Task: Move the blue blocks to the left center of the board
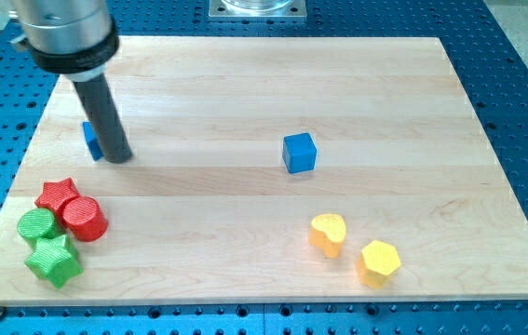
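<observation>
Tip (119,156) touching a half-hidden blue block (90,140) at left centre; no pincer, only a rod. Next, probably: round behind the blue cube (299,153) mid-frame, push leftward in a straight line, well above red and green blocks (59,233).

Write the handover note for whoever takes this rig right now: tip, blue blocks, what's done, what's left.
My tip is down on the board at the view's left, right beside a blue block that the rod partly hides; whether they touch cannot be told.
That block already sits near the left centre.
The blue cube stands alone around the board's middle, not yet moved.
Left: push the cube toward the view's left to join the other.
Red and green blocks cluster at the lower left; keep off them.
</observation>
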Robot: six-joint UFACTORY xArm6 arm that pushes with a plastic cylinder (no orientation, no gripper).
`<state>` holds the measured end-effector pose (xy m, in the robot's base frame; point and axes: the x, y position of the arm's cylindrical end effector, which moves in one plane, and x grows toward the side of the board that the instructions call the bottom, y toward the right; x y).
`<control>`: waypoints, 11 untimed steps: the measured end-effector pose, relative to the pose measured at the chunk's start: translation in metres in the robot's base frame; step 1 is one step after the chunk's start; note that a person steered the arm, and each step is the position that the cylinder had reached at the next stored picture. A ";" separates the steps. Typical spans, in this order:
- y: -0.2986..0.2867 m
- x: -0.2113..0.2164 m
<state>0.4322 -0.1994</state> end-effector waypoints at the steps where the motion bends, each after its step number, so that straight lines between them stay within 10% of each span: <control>1: -0.006 -0.009; 4: 0.332 -0.039; 5: 0.353 0.000; 7: 0.229 0.024; 8: 0.289 0.046; 9: 0.221 0.046; 11: 0.070 -0.020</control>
<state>0.4123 -0.1298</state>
